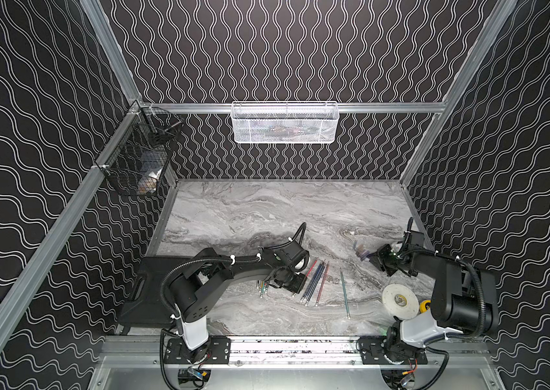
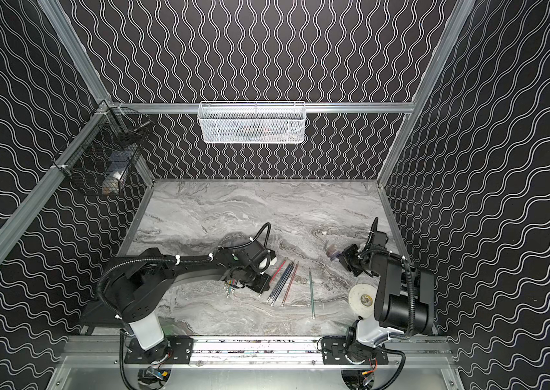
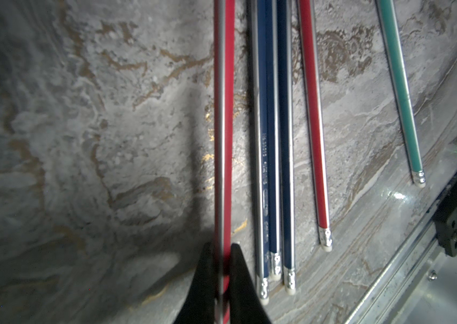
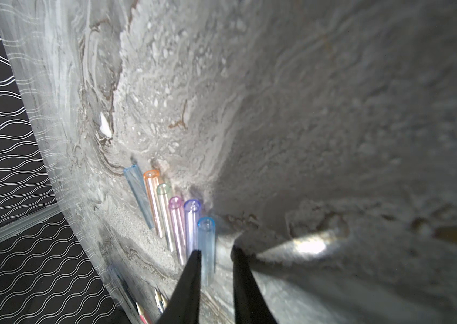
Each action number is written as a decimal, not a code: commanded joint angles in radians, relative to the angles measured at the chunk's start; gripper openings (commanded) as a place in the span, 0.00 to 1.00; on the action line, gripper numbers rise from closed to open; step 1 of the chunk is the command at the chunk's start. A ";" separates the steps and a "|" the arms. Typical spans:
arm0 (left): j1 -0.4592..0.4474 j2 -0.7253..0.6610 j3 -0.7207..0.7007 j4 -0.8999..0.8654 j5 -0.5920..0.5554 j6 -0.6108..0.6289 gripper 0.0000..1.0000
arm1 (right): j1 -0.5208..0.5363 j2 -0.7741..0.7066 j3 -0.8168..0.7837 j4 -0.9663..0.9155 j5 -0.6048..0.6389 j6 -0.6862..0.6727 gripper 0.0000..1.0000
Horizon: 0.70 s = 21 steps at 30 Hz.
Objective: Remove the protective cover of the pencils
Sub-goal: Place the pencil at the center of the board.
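Left gripper (image 3: 221, 252): clamped on red pencil (image 3: 224, 112); more pencil ends (image 1: 262, 287) behind it, count unclear. Five loose pencils (image 3: 273, 140) on table (image 3: 81, 140) alongside: three blue, one red, one green. Right gripper (image 4: 214, 251): jaws slightly apart, empty, beside six clear covers (image 4: 178, 224) in row, well apart from pencils.

The counter (image 1: 266, 209) looks like grey veined stone with a faint sheen. The pencils (image 3: 283, 140) have glossy lacquered shafts, each ending in a shiny silvery metal band and a matt white tip. The caps (image 4: 177, 224) are smooth, clear tinted plastic. The white basket (image 1: 283, 125) is painted metal mesh.
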 commanded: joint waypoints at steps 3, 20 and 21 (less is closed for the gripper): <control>-0.006 0.003 0.007 -0.021 -0.005 -0.017 0.16 | 0.001 -0.010 0.000 -0.022 0.016 0.009 0.22; -0.005 -0.107 0.032 -0.080 -0.091 0.006 0.26 | 0.034 -0.156 -0.020 -0.086 0.014 -0.052 0.24; -0.002 -0.113 0.037 -0.092 -0.101 0.012 0.26 | 0.046 -0.179 -0.026 -0.100 0.016 -0.056 0.24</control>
